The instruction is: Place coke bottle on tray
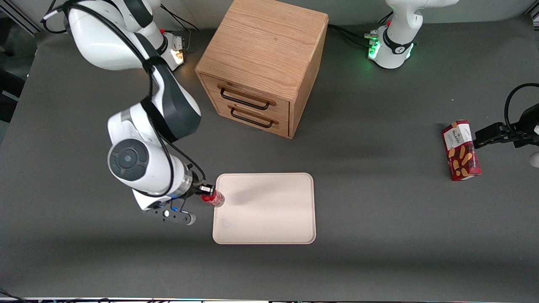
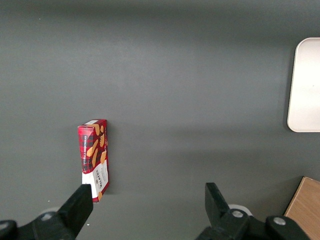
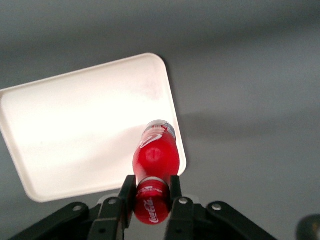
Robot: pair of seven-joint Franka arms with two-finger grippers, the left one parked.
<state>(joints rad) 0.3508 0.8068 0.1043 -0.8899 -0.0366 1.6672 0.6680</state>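
My right gripper (image 1: 207, 194) is shut on the red cap of the coke bottle (image 1: 213, 198), a small slim red bottle with white script. It is held over the edge of the pale cream-pink tray (image 1: 269, 227), at the rim toward the working arm's end. In the right wrist view the coke bottle (image 3: 156, 155) points down from the gripper (image 3: 151, 192) over the tray (image 3: 75, 135) near one rounded corner. Whether the bottle's base touches the tray I cannot tell.
A wooden two-drawer cabinet (image 1: 263, 63) stands farther from the front camera than the tray. A red snack box (image 1: 460, 150) lies toward the parked arm's end of the table; the left wrist view also has the snack box (image 2: 94, 159).
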